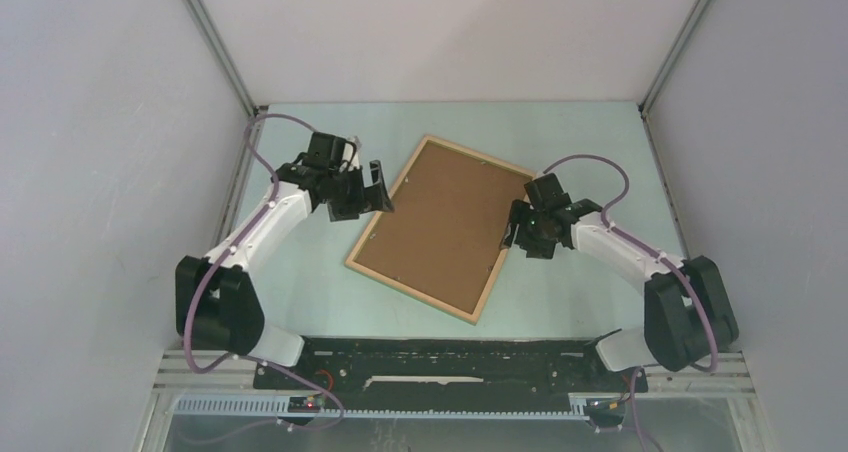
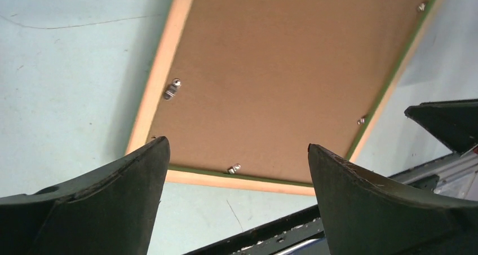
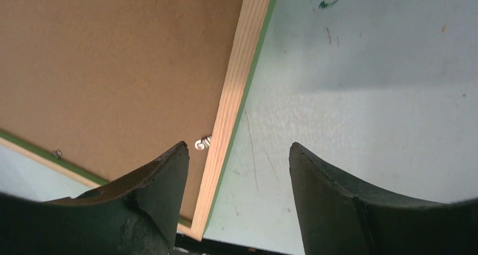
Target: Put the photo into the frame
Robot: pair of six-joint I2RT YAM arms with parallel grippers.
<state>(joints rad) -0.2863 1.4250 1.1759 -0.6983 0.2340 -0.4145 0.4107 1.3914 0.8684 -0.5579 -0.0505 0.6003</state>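
We see the frame [image 1: 410, 291] lying back-up and diagonal on the bench [image 1: 560, 132], the photo [image 1: 440, 227] inside it, both claws spread: right claw [image 3: 238, 145] straddling one long edge, left claw [image 2: 238, 142] just beside the other.

You see the right gripper [image 3: 238, 148] at the lower edge, its two dark fingers standing apart; the light natural-wood strip of the thin rectangular frame [image 3: 242, 69] runs up between them, green along its outer side; the plain brown board back of the photo [image 3: 113, 57] fills the frame; a small silver metal clip [image 3: 203, 144] sits on the strip's inner edge; beyond lies the pale green scuffed table [image 3: 366, 97].
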